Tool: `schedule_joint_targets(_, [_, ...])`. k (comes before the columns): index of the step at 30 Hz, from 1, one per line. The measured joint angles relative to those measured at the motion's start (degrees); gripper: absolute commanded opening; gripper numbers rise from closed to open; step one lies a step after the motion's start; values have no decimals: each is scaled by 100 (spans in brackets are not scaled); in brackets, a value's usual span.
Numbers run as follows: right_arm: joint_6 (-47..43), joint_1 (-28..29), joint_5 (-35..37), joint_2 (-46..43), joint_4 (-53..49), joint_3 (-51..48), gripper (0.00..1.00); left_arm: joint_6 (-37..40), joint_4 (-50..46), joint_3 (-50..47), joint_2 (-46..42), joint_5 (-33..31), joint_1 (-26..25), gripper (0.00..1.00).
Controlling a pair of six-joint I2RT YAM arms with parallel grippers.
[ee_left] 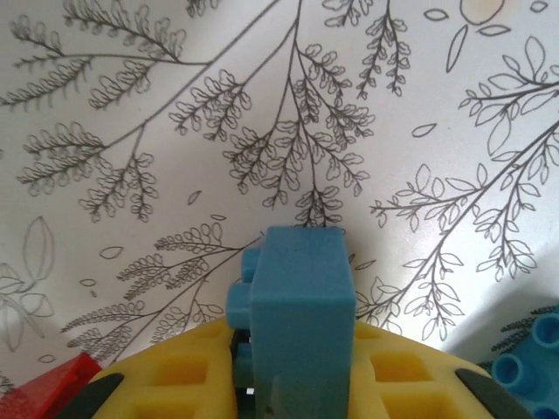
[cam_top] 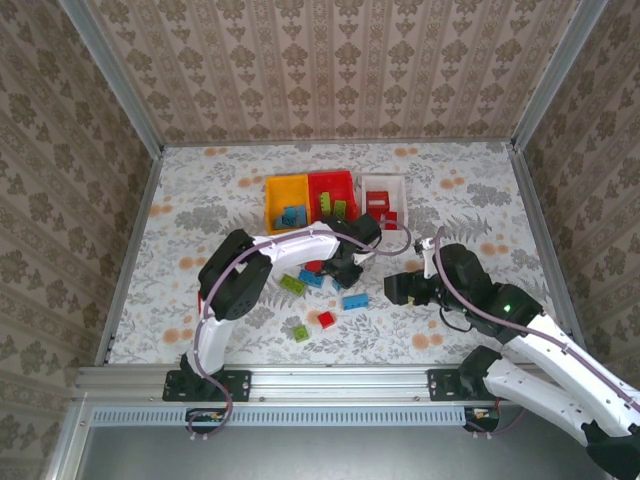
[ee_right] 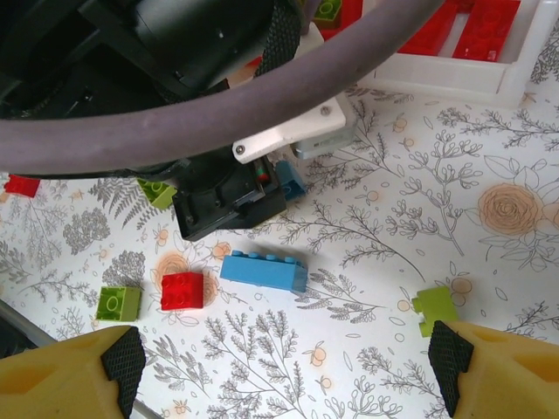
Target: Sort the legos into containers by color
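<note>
Between the yellow fingers of my left gripper stands a short blue lego, held just above the patterned table; in the top view this gripper hangs over the loose legos. My right gripper is open above a long blue lego, with a red lego and green ones close by. At the back stand the containers: orange-yellow, red, white. Each has legos inside.
Loose legos lie in front of the bins: green, blue, red, green. The left arm crosses the top of the right wrist view, next to the white bin. Walls enclose the table.
</note>
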Motion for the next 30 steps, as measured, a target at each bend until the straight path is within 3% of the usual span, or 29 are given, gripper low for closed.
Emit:
schedule_joint_targets(6, [-85,-11,-223,205,282,0,87,-387,-22,-142,-767,-409,280,20])
schedule_joint_targets(11, [-289,-11,-553,743,988,2,87,-817,0,-142,-1696,-546,1189,19])
schedule_joint_targets(14, [-463,17,-684,1283,1493,39,87,-1001,-22,31,-1751,-664,1799,19])
schedule_joint_targets(20, [-734,44,-839,2485,2142,662,88,-1163,-175,1034,-914,-990,2391,19])
schedule_joint_targets(26, [-844,44,-863,3259,2636,1294,90,-1167,-579,2636,476,-1547,2557,20])
schedule_joint_targets(30, [-809,44,-944,3628,3008,1480,91,-1193,-918,3171,1075,-1904,2575,22])
